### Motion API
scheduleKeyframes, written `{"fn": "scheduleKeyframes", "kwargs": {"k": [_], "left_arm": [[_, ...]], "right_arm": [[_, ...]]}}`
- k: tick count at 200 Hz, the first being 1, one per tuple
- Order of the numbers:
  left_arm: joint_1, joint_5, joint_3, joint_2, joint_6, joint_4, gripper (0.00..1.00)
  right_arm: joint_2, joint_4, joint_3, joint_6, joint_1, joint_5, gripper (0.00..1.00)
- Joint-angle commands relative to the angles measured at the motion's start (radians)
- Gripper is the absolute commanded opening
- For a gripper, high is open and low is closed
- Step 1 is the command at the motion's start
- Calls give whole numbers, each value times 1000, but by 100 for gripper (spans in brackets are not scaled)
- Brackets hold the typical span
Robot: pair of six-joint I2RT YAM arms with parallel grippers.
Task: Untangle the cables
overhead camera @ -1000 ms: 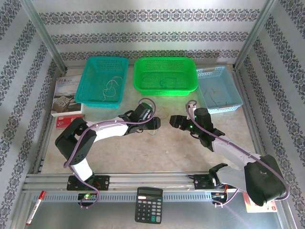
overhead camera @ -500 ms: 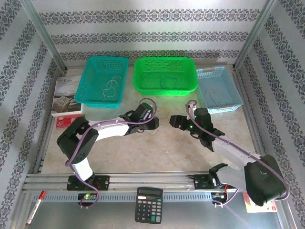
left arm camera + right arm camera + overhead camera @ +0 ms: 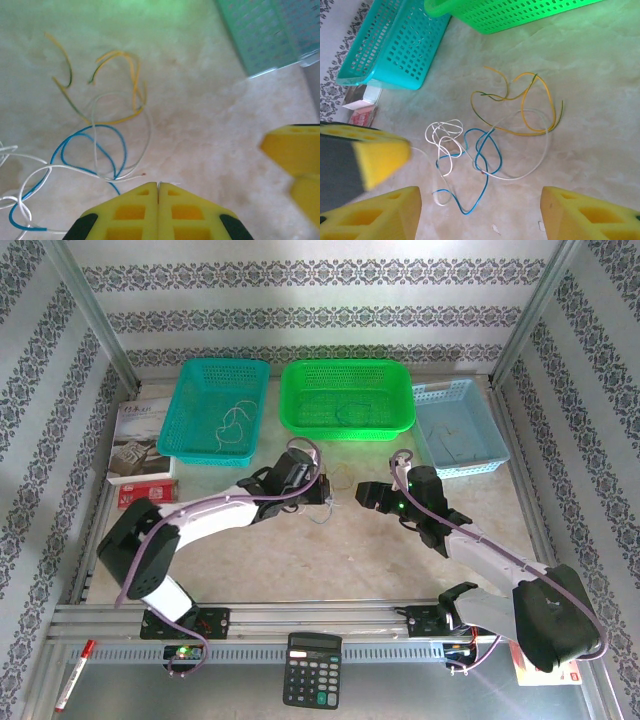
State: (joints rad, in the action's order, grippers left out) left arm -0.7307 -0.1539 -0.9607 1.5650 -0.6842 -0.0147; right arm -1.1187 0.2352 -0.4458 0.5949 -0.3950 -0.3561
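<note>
Lying loose on the bare desk (image 3: 300, 560), the cables (image 3: 340, 480) are sitting just on the near side of the green basket (image 3: 345, 398), in the gap between the left fingers (image 3: 322, 492) and the right fingers (image 3: 366, 496). The bundle is spreading out flat on the pale surface. The yellow strands (image 3: 530, 107) are curling at its far right. A blue strand (image 3: 482, 150) is looping through the middle. A whitish strand (image 3: 445, 145) is coiling in small rings at the left, and a longer pale loop is sweeping round under the yellow ones.

The left fingers are pressing flat together with no gap between them. A thin whitish wire is running right up to their seam, so they are apparently pinching that one strand (the contact itself is too fine to make out). From above, a fine wire is hanging down just near of them.

The right fingers are standing wide apart, gripping nothing and facing the tangle from the right. The cables are showing on the desk between and beyond their yellow tips.

A teal basket (image 3: 215, 410) is standing to the left of the green one, with a pale wire lying inside it. A light blue tray (image 3: 460, 430) is sitting to the right. A calculator (image 3: 313, 670) is resting at the near edge.
</note>
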Motion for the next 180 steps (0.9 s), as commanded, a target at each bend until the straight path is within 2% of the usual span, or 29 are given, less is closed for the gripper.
{"fn": "scheduleKeyframes", "kwargs": {"k": [1, 33, 100, 143, 180], "left_arm": [[13, 7, -47, -91, 48, 63, 0], [13, -14, -129, -175, 68, 108, 0], [13, -71, -342, -210, 66, 130, 0], [12, -107, -449, -191, 24, 98, 0], [13, -114, -555, -183, 28, 115, 0]], "right_arm": [[8, 29, -38, -17, -9, -37, 66], [7, 58, -71, -42, -49, -59, 73], [7, 92, -150, -92, -120, -14, 74], [-81, 167, -174, -84, -136, 15, 74], [-182, 269, -153, -76, -160, 89, 73]]}}
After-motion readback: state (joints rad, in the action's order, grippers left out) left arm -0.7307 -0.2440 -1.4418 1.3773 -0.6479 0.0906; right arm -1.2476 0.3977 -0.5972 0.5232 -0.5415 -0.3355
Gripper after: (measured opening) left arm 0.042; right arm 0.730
